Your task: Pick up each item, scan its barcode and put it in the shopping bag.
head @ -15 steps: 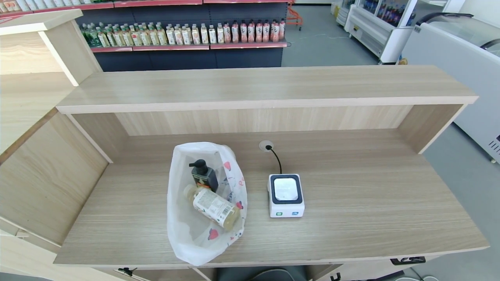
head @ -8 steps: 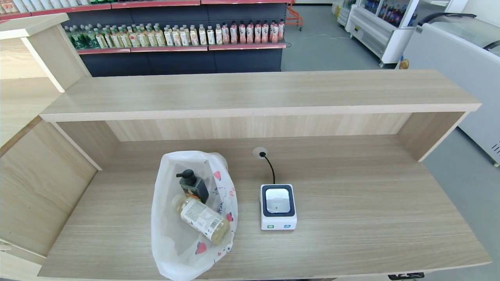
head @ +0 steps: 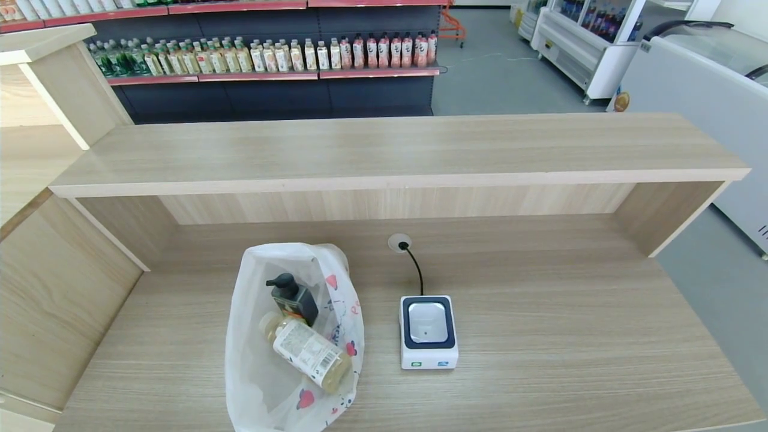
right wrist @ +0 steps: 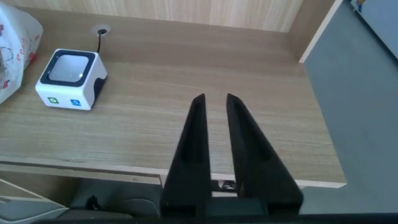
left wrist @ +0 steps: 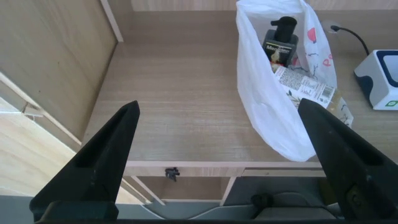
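Step in hand, my read: bagging looks done; both items I can see already lie in the bag, so what's left is a check and a clean hold-off.

- desk (head: 540,336): work any further move from the front edge; keep the arms low and off the raised back shelf
- shopping bag (head: 246,360): lies left of the desk's middle, mouth opening upward, near end right at the front edge; thin film, likely to slide or snag; approach from above the mouth if it needs touching, never drag across it; I'd nudge it back from the front edge before lifting
- left gripper (left wrist: 219,107): hangs off the front edge near the front-left corner, jaws spread wide, nothing between them; bag sits ahead of it toward the desk's middle
- right gripper (right wrist: 215,98): off the front edge toward the right side, jaws drawn to a narrow slit, holding nothing
- barcode scanner (head: 428,331): mid-desk, just beside the bag on its right, not touching; window faces up; cable (head: 414,270) runs back to a grommet (head: 399,243) near the back wall; don't hook it
- pale drink bottle (head: 306,354): on its side in the bag, cap end toward the back left
- dark pump bottle (head: 294,298): in the bag just behind it, the two touching

Labels: the pale bottle carries a white wrap label with a barcode block facing up; the pump bottle has an orange band on its front; the scanner shows one green and one blue badge on its front face; the bag is printed with red hearts; the text on all of them is too small to read.
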Controlling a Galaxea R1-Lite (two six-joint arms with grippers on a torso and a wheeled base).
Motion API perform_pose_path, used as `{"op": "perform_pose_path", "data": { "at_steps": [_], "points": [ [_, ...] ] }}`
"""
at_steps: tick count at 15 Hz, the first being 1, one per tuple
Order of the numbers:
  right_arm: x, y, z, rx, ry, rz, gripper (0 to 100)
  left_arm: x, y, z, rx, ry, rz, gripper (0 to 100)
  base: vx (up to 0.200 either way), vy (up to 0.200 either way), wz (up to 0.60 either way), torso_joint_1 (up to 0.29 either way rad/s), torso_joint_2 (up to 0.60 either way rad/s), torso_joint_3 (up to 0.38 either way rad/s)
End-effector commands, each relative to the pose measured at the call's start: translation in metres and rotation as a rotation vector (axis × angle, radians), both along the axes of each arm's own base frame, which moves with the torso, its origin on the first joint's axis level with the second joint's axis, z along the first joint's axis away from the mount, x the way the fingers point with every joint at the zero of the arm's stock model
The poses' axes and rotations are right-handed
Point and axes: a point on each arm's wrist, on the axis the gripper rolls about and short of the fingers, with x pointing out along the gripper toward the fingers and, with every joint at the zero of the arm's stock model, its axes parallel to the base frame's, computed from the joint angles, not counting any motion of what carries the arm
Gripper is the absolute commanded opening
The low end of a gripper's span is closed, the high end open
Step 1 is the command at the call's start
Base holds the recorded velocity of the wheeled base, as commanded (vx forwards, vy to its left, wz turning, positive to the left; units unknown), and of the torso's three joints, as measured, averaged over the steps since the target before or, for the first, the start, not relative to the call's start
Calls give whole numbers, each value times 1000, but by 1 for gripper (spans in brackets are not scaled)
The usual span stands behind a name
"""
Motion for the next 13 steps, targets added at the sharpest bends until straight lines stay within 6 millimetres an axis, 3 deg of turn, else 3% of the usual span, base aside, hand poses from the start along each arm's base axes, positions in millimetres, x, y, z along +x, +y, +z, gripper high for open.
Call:
{"op": "perform_pose_path", "data": {
  "at_steps": [1,13],
  "points": [
    [0,0,0,2,1,0,0,0,0,0,0,0,0,100,0,0,0,0,0,0],
    [0,0,0,-3,1,0,0,0,0,0,0,0,0,100,0,0,0,0,0,0]
  ]
}}
